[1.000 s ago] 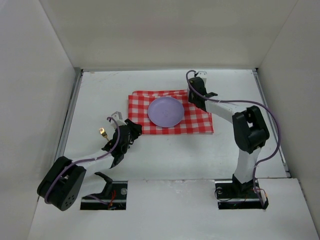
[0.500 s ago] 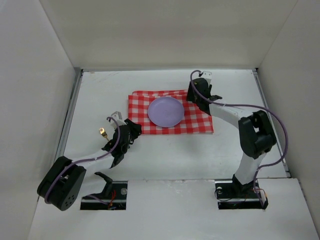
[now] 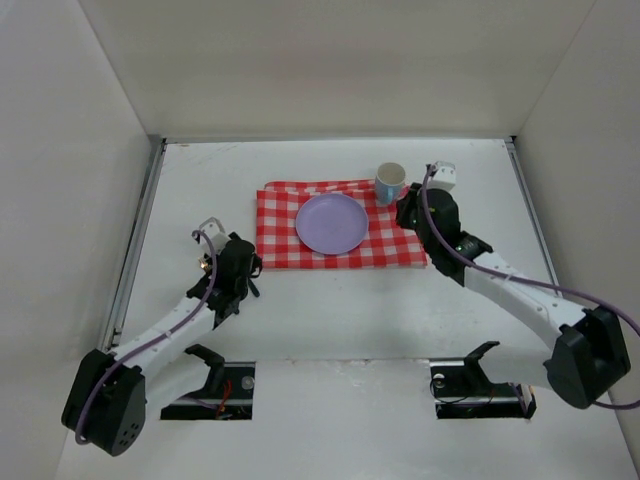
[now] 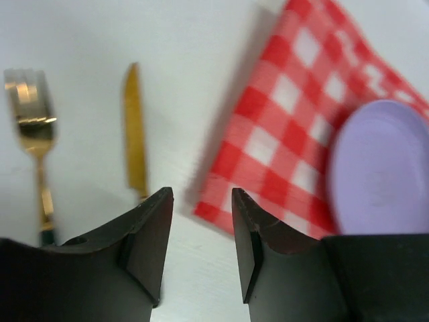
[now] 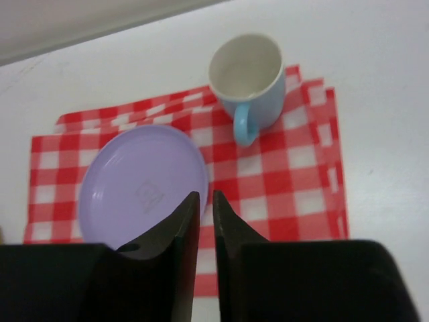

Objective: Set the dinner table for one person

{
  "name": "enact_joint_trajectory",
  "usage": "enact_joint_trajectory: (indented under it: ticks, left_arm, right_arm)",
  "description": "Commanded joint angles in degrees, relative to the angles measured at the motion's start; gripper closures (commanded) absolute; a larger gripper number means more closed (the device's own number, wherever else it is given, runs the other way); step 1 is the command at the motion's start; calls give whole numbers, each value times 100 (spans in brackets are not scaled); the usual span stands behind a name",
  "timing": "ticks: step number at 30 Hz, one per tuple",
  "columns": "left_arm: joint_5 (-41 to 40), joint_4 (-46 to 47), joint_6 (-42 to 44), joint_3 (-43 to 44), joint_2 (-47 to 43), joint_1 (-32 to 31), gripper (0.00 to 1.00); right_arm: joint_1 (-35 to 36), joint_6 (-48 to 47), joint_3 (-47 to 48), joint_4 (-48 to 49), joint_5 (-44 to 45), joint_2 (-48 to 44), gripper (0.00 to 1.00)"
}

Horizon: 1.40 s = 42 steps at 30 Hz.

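- The left gripper [image 4: 201, 200] is holding its fingers well apart with nothing between them, hovering just off the near left corner of the checked cloth [image 4: 288, 121]
- The right gripper [image 5: 206, 201] is keeping only a thin slit between its fingers and gripping nothing, hanging over the cloth's right edge and looking back across it
- A gold knife [image 4: 134, 134] and a gold fork [image 4: 33, 127] are lying side by side on bare surface left of the cloth, the knife nearer it, neither touching it
- A lilac plate [image 5: 141, 184] is resting at about the cloth's middle
- A blue cup [image 5: 248, 74] is standing upright on the cloth's far right corner
- The dinner table [image 3: 330, 310] is carrying the cloth around its middle and spreading out on every side of it
- Judging by this layout, cloth, plate and cup are looking placed, while the cutlery is waiting to be brought in; the left arm seems to be lining up for that, probably the knife first
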Motion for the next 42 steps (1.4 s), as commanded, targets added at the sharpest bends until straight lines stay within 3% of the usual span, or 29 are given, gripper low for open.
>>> enact_joint_trajectory:
  ticks: [1, 8, 26, 33, 42]
  left_arm:
    - [-332, -1580, -101, 230, -9, 136, 62]
    - [-367, -1863, -269, 354, 422, 31, 63]
    - [-358, -1687, -585, 477, 1266, -532, 72]
    - [-314, -1608, -585, 311, 1231, -471, 86]
    - [-156, -1450, -691, 222, 1468, -444, 80]
  right_arm:
    - [271, 256, -461, 369, -145, -380, 88]
    - [439, 528, -1253, 1054, -197, -724, 84]
    - [211, 599, -1359, 1204, -611, -776, 73]
    - [211, 616, -1394, 1213, -602, -829, 68]
    - [158, 660, -1473, 1257, -619, -979, 66]
